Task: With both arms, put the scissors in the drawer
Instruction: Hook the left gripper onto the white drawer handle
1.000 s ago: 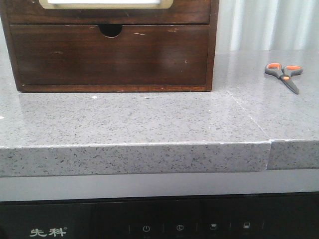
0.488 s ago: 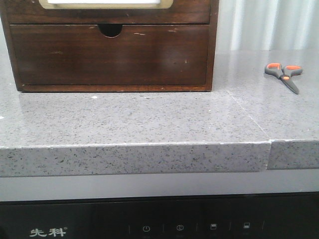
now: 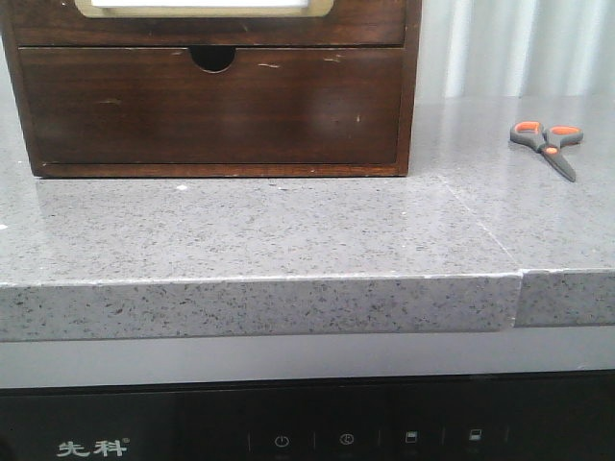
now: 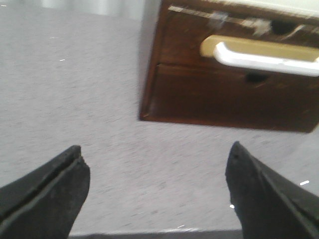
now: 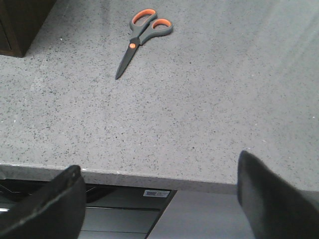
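The scissors (image 3: 548, 142), grey with orange-lined loops, lie shut on the counter at the right; they also show in the right wrist view (image 5: 142, 35). The drawer with the cream-framed white panel (image 3: 204, 10) is shut at the top of the dark wooden chest; its panel shows in the left wrist view (image 4: 259, 52). My left gripper (image 4: 157, 186) is open and empty above the counter, short of the chest. My right gripper (image 5: 159, 194) is open and empty over the counter's front edge, well short of the scissors. Neither arm shows in the front view.
The plain lower drawer with a half-round notch (image 3: 211, 106) is shut. The grey speckled counter (image 3: 288, 230) has a seam (image 3: 480, 226) and a front edge with a dark appliance panel (image 3: 288, 427) below. A pale curtain (image 3: 519, 48) hangs behind.
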You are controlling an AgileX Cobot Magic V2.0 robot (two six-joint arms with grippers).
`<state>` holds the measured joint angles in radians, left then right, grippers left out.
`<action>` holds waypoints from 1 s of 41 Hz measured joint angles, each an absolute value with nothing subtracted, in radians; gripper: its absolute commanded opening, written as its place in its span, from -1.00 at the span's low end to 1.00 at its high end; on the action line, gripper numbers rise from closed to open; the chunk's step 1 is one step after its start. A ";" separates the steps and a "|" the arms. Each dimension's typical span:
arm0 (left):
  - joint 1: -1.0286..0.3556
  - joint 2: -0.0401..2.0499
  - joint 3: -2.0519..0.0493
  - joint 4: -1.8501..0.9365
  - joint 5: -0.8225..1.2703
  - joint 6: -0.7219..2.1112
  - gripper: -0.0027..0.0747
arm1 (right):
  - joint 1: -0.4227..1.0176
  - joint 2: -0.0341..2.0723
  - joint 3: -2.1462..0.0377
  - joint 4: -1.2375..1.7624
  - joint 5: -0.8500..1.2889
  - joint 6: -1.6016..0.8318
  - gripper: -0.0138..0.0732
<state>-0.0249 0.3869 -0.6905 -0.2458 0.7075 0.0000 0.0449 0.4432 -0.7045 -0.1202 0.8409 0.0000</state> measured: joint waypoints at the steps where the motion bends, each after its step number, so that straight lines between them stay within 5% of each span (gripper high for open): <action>1: -0.025 0.387 -0.689 -0.284 0.696 0.000 0.53 | 0.045 0.443 -0.705 -0.120 0.841 0.000 0.78; 21: -0.025 0.585 -0.644 -0.877 0.547 0.037 0.53 | 0.045 0.443 -0.705 -0.120 0.841 0.000 0.78; 41: -0.025 0.949 -0.644 -1.575 0.616 0.561 0.53 | 0.045 0.443 -0.705 -0.120 0.841 0.000 0.78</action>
<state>-0.0249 0.9491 -0.6439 -1.5751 0.6161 0.5611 0.0449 0.4432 -0.7045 -0.1202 0.8409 0.0000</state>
